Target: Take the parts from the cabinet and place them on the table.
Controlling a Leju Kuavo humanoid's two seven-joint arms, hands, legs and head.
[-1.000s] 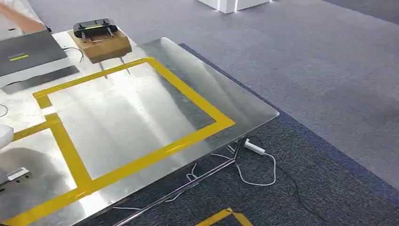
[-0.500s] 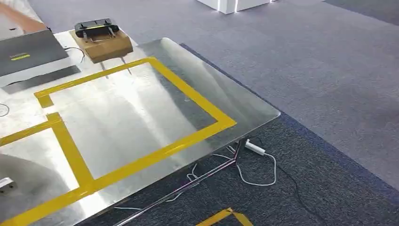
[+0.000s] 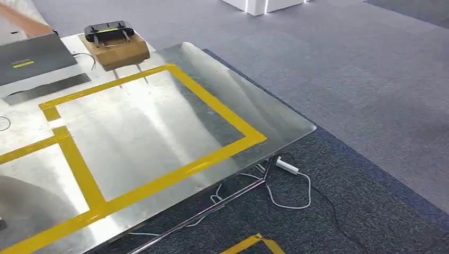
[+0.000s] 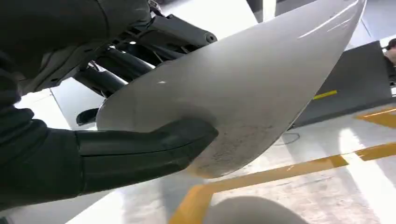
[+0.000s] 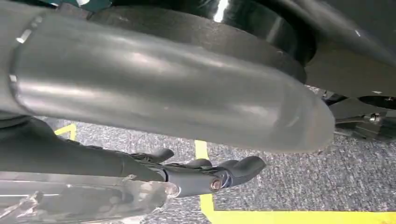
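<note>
Left wrist view: my left hand (image 4: 116,135) grips a pale, curved metal part (image 4: 243,93), thumb pressed across its face and dark fingers behind it, above the shiny table (image 4: 327,186) with its yellow tape (image 4: 280,170). From the head, the table (image 3: 148,121) carries a brown box (image 3: 117,48). My right hand (image 5: 205,175) hangs over grey carpet (image 5: 303,186), fingers loosely curled around nothing.

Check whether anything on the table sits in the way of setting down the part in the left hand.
Nothing visible does. The left hand holds the curved grey part above the steel table, where the surface below it shows yellow tape and nothing else.
</note>
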